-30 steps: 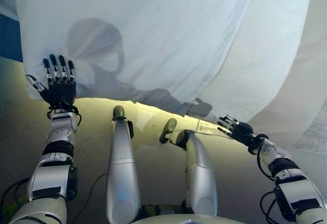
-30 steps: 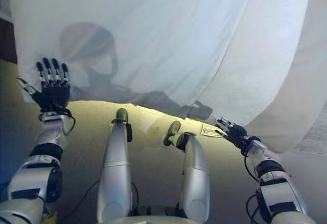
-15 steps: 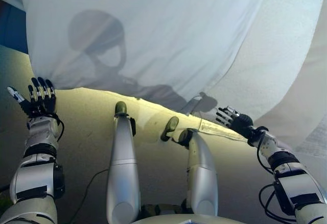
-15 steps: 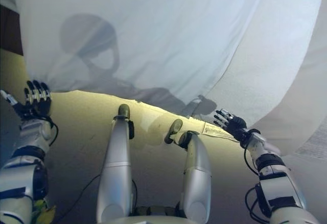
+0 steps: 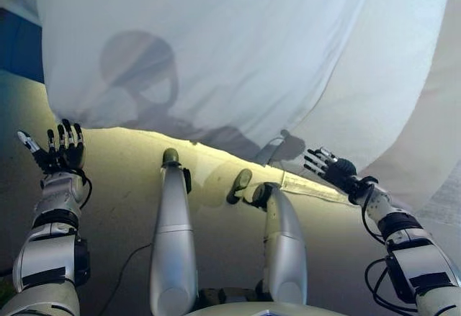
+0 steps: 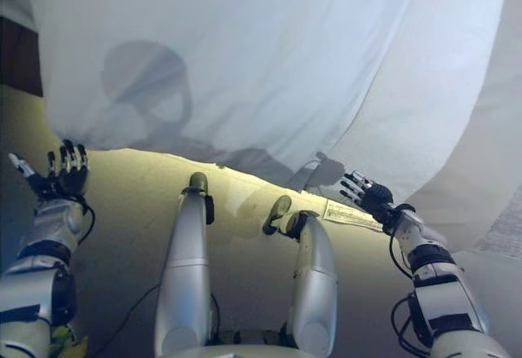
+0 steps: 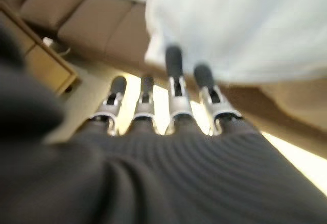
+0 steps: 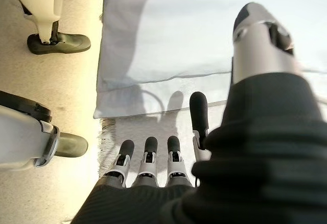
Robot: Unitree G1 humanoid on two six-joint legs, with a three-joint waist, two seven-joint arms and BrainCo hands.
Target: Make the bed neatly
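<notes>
The left hand [image 5: 61, 154] has come off the white sheet [image 5: 216, 50]: a second ago it lay flat on the sheet's corner, and now it hovers below that hem at about 9 o'clock, fingers straight and spread, holding nothing. The right hand [image 5: 333, 168] at 4 o'clock has shifted a little with its fingers still spread, empty, just beside the sheet's lower edge and the white label [image 5: 306, 184] there. The sheet fills the upper part of the head views, hanging down the side of the bed. With both hands free, smoothing seems to be paused; the sheet's edge looks uneven, higher at 9 o'clock and dropping toward 3 o'clock, so more tidying is likely needed.

The left wrist view shows fingertips [image 7: 173, 60] reaching the sheet's hem, plus the bed's brown padded frame [image 7: 76, 20] and a wooden cabinet [image 7: 43, 66] unseen from the head. The right wrist view shows a fringed blanket [image 8: 148, 127] beneath the sheet.
</notes>
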